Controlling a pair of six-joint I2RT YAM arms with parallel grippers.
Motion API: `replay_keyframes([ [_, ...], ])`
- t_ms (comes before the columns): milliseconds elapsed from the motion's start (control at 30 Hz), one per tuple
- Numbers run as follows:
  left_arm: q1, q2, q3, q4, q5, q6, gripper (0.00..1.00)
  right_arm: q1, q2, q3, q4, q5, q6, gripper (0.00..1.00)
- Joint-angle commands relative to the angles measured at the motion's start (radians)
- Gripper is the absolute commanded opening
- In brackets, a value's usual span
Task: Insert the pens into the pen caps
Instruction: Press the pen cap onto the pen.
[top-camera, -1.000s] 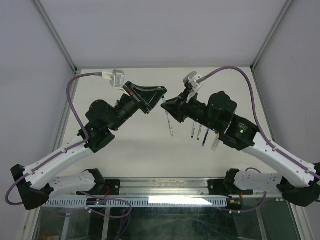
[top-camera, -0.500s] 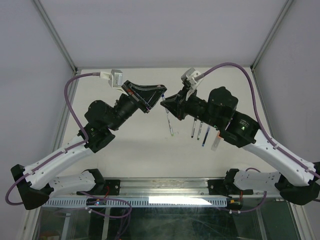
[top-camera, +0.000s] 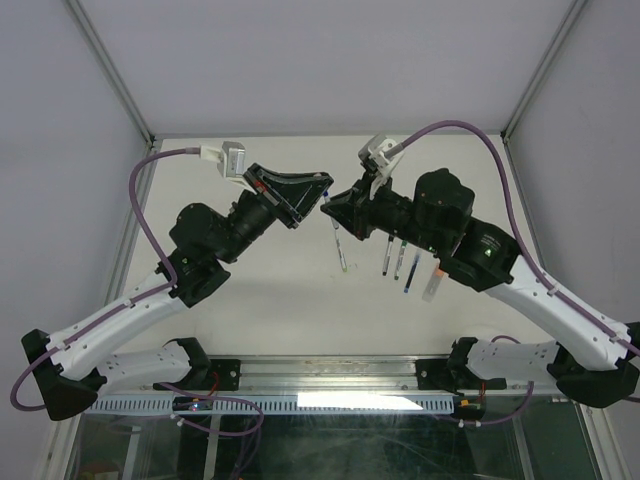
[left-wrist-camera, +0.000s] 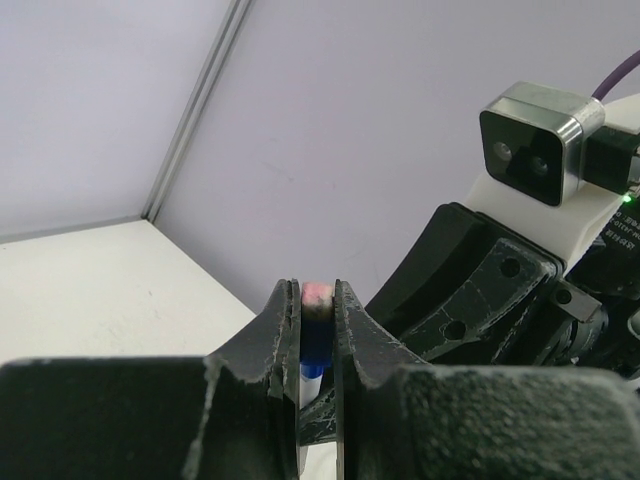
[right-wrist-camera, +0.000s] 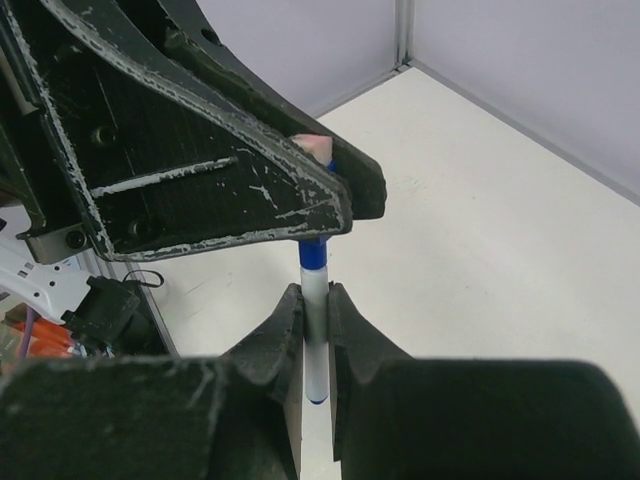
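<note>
The left gripper (top-camera: 318, 196) and right gripper (top-camera: 334, 210) meet nose to nose above the upper centre of the table (top-camera: 260, 310). The right gripper's fingers are clamped on a white pen (right-wrist-camera: 316, 340), which stands upright between them. The left gripper's fingers are pinched on a blue cap (left-wrist-camera: 315, 335) with a pinkish end. The pen's upper end runs straight up into that cap. The table is plain off-white, with pale grey walls (top-camera: 300, 60) behind it. Several loose pens (top-camera: 342, 252) lie flat right of centre, some partly under the right arm.
</note>
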Motion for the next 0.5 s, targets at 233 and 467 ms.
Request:
replay_keyframes([
  [233, -0.113, 0.022, -0.037, -0.471, 0.302, -0.057, 0.00, -0.028, -0.159, -0.134, 0.428, 0.011, 0.181, 0.00],
  [467, -0.113, 0.010, -0.025, -0.464, 0.287, -0.063, 0.01, -0.028, -0.192, -0.325, 0.433, -0.036, 0.320, 0.00],
])
